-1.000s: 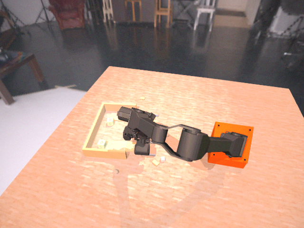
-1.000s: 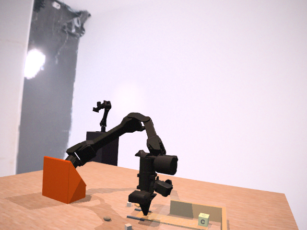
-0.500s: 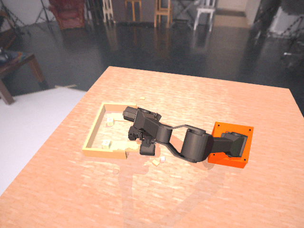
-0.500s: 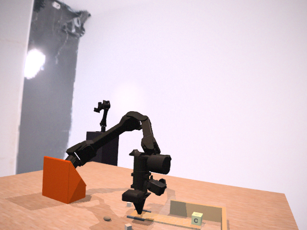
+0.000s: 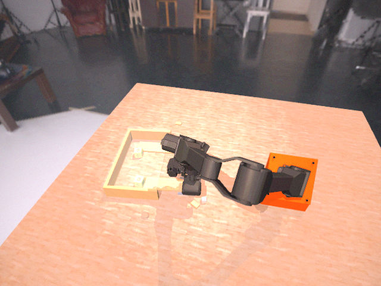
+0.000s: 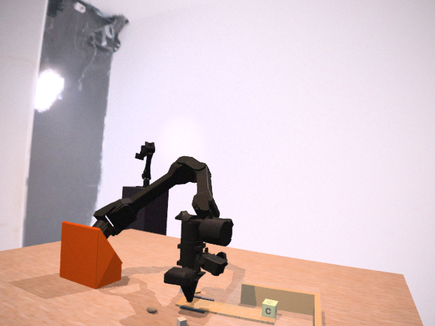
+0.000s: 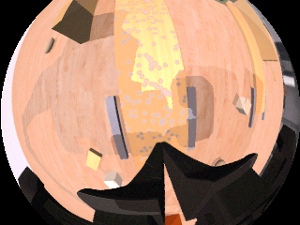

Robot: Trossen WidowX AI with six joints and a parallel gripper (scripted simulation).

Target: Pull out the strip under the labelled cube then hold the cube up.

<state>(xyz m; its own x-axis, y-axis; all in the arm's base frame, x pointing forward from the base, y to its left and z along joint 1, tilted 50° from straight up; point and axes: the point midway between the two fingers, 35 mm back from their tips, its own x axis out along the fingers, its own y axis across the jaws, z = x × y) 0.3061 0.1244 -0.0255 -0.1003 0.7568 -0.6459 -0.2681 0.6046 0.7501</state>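
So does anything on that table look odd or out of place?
A few small loose bits lie scattered near the tray's open side. The shut claw presses its tip onto the strip under the C cube, gripping nothing.

cube (image 6: 270, 307) — letter "C" on its face
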